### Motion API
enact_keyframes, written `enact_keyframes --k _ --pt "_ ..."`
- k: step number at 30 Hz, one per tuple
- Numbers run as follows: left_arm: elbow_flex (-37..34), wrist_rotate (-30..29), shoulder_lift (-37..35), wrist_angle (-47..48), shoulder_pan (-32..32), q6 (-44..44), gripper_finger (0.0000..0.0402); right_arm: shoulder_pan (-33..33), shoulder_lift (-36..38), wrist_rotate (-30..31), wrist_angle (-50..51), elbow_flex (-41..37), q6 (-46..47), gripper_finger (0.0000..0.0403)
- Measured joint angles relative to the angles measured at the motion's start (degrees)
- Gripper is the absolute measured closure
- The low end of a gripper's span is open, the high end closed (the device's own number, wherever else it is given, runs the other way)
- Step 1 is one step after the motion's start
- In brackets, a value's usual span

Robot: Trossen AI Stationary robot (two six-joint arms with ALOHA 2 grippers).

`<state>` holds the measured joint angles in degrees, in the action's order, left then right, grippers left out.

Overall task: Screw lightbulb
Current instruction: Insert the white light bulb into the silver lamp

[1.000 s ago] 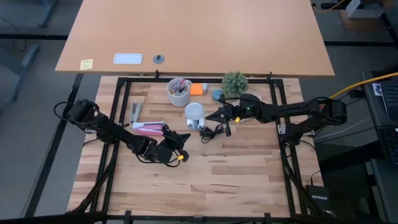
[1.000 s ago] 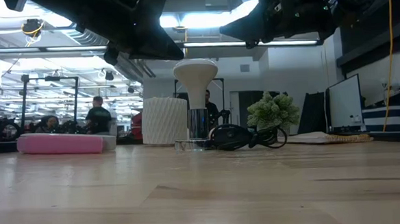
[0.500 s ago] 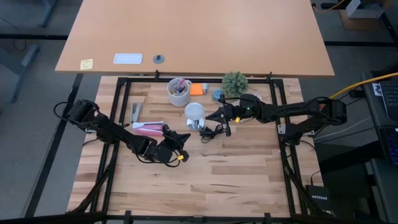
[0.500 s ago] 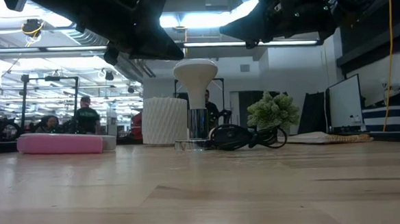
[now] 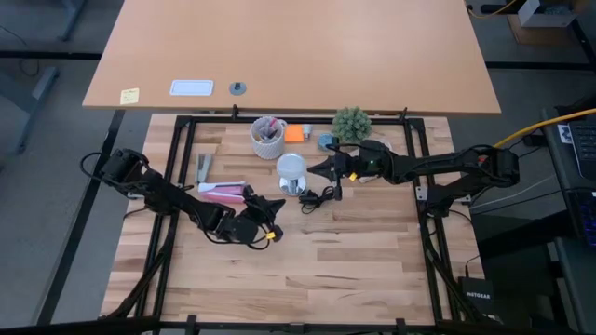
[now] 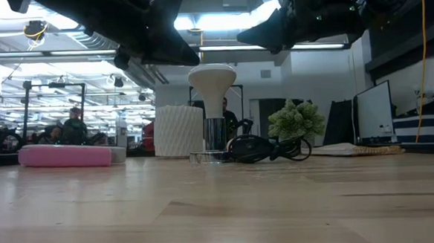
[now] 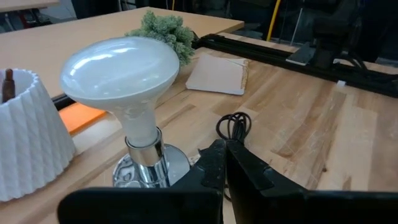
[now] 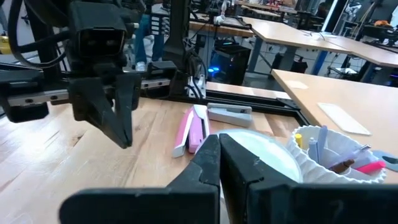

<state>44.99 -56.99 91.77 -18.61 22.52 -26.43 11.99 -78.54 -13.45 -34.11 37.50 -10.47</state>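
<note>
With both tools together and empty, the right tool [image 5: 315, 170] just beside the bulb [image 5: 292, 167] and the left tool [image 5: 279, 202] nearer us, we judge the bulb, upright in its fitting [image 7: 146, 171] mid-surface, seated or nearly so.
</note>
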Motion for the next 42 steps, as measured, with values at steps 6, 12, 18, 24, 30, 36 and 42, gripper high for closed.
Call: enact_keyframes --k 6,12,18,24,30,36,42 --pt "0.0 0.0 0.0 0.0 -1.3 1.3 0.0396 0.0 0.0 0.0 0.0 0.0 0.4 0.04" --pt "0.0 0.0 0.0 0.0 -3.1 2.9 0.0396 0.0 0.0 1.2 0.0 0.0 0.3 0.04" --pt "0.0 3.3 0.0 -0.6 -5.2 5.6 0.0396 1.0 0.0 14.9 -2.9 0.0 -0.3 0.04" --pt "0.0 9.1 0.0 -2.1 -7.8 8.4 0.0396 6.8 -1.0 10.7 -3.2 0.0 0.7 0.04" --pt "0.0 9.2 0.0 -3.6 -9.5 8.6 0.0396 9.1 -5.3 3.7 -4.1 0.0 3.1 0.04" --pt "0.0 9.2 0.0 -3.3 -10.3 8.9 0.0396 9.0 -9.4 1.7 -4.1 0.0 3.2 0.04" --pt "0.0 3.0 0.0 -3.1 -10.2 9.0 0.0396 9.0 -11.0 -2.4 -5.3 0.0 4.4 0.04"
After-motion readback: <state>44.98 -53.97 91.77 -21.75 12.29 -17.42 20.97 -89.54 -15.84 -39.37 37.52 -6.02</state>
